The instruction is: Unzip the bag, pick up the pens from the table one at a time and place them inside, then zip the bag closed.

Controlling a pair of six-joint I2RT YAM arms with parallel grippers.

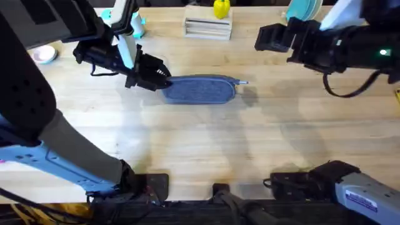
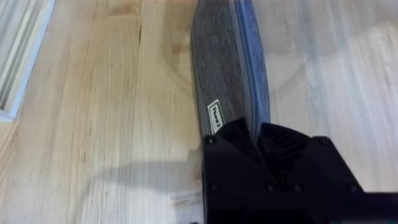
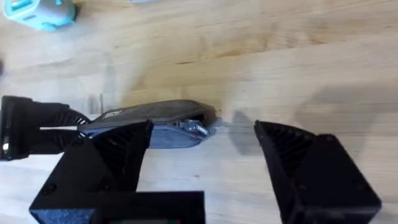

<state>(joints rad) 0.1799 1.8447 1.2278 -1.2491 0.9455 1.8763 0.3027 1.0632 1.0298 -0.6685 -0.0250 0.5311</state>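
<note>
Tabletop (image 1: pixel 206 144) of pale planks runs bare along its near edge between the two arm bases. Farther in, a little toward the far edge from the middle, lies the bag (image 1: pixel 200 89), a blue-grey pouch with its long axis parallel to the table's near edge, one end pointing left and the other right. Its zip looks drawn closed along the length, so nothing inside can be seen; the small silver pull (image 1: pixel 242 82) sticks out at the right end, resting on the wood. The left gripper (image 1: pixel 157 77) is clamped on the bag's left end: in the left wrist view its black fingers (image 2: pixel 273 155) pinch the fabric by a small white label (image 2: pixel 215 116). The right gripper (image 1: pixel 275 37) hangs nearer the far right corner, well apart from the bag, its jaws spread wide with nothing between them; the right wrist view looks between them at the pull end. Along the far edge stand a stack of pale slats (image 1: pixel 208 27) and a yellow object (image 1: pixel 221 8).
</note>
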